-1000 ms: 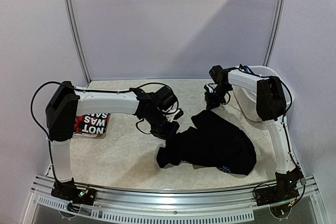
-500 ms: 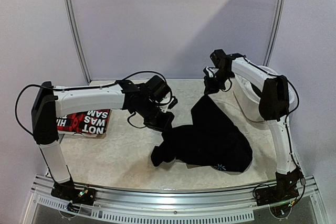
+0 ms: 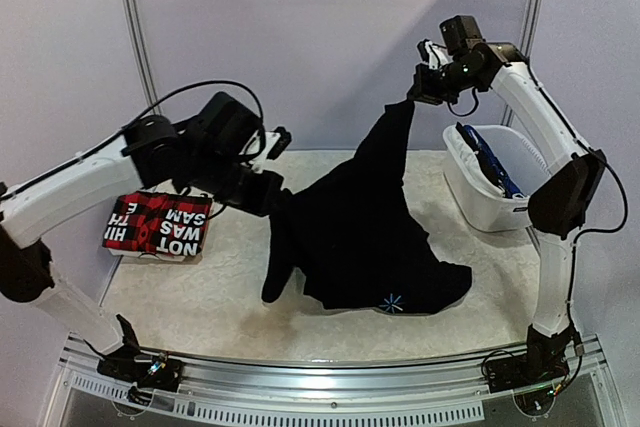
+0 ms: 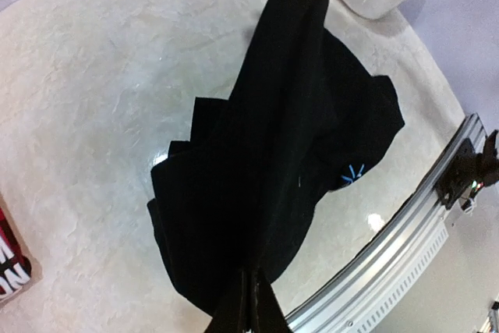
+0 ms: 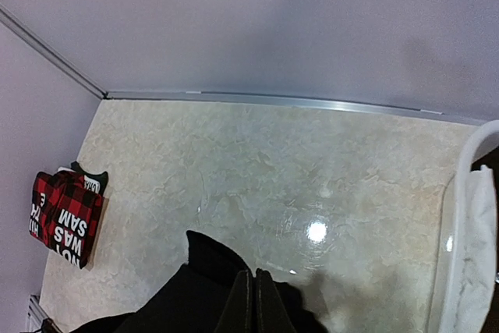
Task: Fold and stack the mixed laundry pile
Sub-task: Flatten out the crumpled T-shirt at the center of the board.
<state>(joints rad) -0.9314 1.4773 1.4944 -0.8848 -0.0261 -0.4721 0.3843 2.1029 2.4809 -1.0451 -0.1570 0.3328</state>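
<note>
The plain black garment [image 3: 355, 232] hangs stretched between my two grippers, its lower part with a small blue mark resting on the table. My left gripper [image 3: 280, 197] is shut on its left edge; in the left wrist view the shut fingertips [image 4: 251, 302] pinch the black cloth [image 4: 265, 154]. High at the back right, my right gripper [image 3: 413, 97] is shut on the garment's top corner, and the right wrist view shows that gripper [image 5: 255, 286] clamped on black fabric [image 5: 179, 294]. A folded red-black plaid garment [image 3: 155, 225] with white lettering lies at the left.
A white plastic basket [image 3: 480, 197] stands at the right with blue cloth [image 3: 490, 162] inside. The metal rail [image 4: 405, 247] runs along the table's near edge. The red-black plaid garment [image 5: 69, 220] lies by the left wall.
Both arms have risen with the black garment. The right gripper climbed high toward the back wall, the left moved up and left, and the cloth now hangs spread between them.
</note>
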